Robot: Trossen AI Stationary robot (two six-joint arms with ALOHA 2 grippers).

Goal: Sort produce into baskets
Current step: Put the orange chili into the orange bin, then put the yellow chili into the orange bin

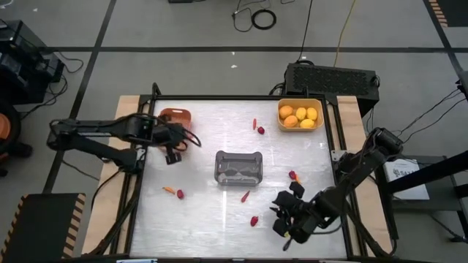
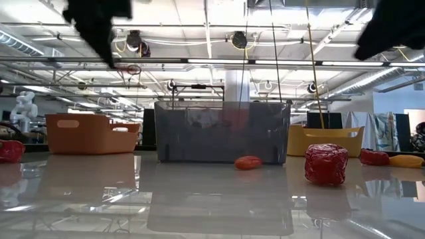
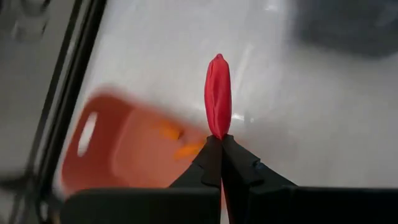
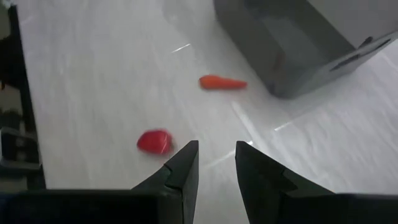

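The left gripper (image 3: 219, 144) pinches only the tip of a red pepper-like piece (image 3: 217, 94) above the terracotta basket (image 3: 118, 149) — it could slip and drop outside. The right gripper (image 4: 216, 163) hovers part-open, empty, near a red berry (image 4: 154, 141).

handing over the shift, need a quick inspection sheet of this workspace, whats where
surface: pale glossy table, loose pieces scattered on it
job's things: orange basket at left rear; yellow basket at right rear holds yellow-orange fruits; grey basket in the middle; carrot stick and red berry lie loose near the right gripper
clutter: nothing seen
grippers: left gripper shut on a red piece, above the orange basket's edge; right gripper open, empty, over the front right
cables: loops on the floor behind the table
surroundings: black box behind the yellow basket
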